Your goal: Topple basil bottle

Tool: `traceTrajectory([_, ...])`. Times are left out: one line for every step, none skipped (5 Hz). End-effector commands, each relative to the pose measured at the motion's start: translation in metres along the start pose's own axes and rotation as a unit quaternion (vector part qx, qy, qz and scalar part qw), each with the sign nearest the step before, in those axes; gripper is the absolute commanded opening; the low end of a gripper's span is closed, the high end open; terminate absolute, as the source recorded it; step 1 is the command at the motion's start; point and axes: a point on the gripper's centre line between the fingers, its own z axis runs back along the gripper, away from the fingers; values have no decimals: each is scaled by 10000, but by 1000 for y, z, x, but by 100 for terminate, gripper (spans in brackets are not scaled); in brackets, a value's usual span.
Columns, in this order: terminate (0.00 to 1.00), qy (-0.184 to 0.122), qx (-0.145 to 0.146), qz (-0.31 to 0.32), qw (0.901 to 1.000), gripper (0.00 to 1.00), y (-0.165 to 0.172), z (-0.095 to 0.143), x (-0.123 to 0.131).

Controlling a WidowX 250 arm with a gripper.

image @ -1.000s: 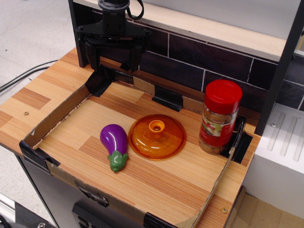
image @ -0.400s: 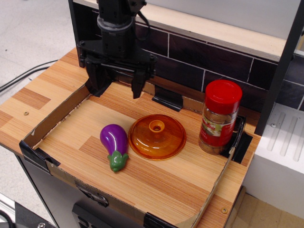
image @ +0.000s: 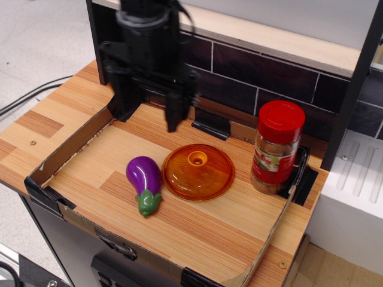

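The basil bottle (image: 276, 147) stands upright at the right edge of the wooden tray, a clear jar with a wide red cap and a red-white-green label. My gripper (image: 151, 113) hangs over the back left of the tray, blurred by motion, with its two black fingers spread apart and nothing between them. It is well to the left of the bottle and apart from it.
A flat orange lid with a knob (image: 198, 171) lies in the middle. A purple toy eggplant (image: 144, 182) lies to its left. A low cardboard rim (image: 70, 147) borders the tray. A dark tiled wall (image: 251, 78) stands behind.
My gripper has come up and forward from the back wall and moved slightly right, toward the tray's middle. The bottle, lid and eggplant have not moved.
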Motion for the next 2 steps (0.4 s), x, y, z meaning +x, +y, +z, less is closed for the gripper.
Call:
traceTrajectory([0, -199, -262, -1077, 9936, 100, -25, -5, 18])
traceTrajectory([0, -412, -457, -1449, 9875, 100, -38, -7, 20])
